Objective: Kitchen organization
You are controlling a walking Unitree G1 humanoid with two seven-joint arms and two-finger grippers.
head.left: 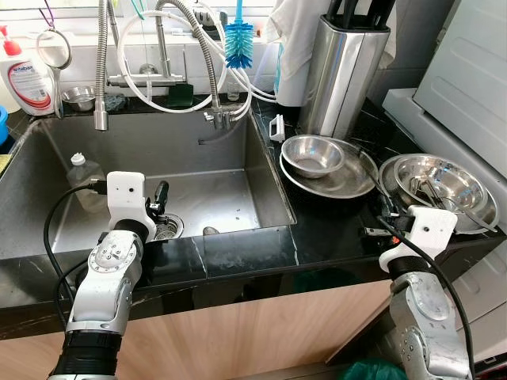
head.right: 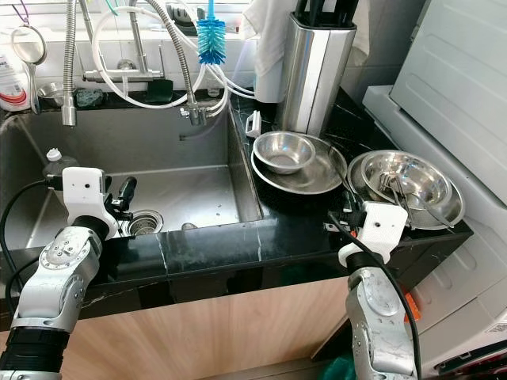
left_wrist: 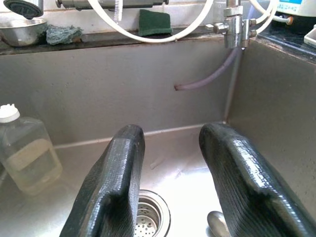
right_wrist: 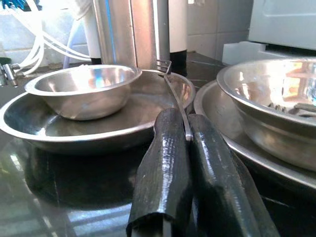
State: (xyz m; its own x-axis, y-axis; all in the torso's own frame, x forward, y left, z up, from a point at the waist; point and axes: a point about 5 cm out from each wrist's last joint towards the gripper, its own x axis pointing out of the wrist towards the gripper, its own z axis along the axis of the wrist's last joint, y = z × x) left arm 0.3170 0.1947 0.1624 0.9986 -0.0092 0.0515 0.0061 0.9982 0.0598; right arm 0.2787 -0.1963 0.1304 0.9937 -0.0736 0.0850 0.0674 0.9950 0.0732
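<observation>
Fork is sitting clenched between your right gripper fingers, tines up, just before the wide steel plate on the counter. Your left gripper is hanging released over the sink drain.

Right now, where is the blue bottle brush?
The blue bottle brush hangs behind the sink, right of the faucet, left of the steel knife block.

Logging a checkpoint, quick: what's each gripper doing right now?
Left gripper: open, empty, over the sink near the drain.
Right gripper: shut on a fork, by the steel bowls on the counter.
</observation>
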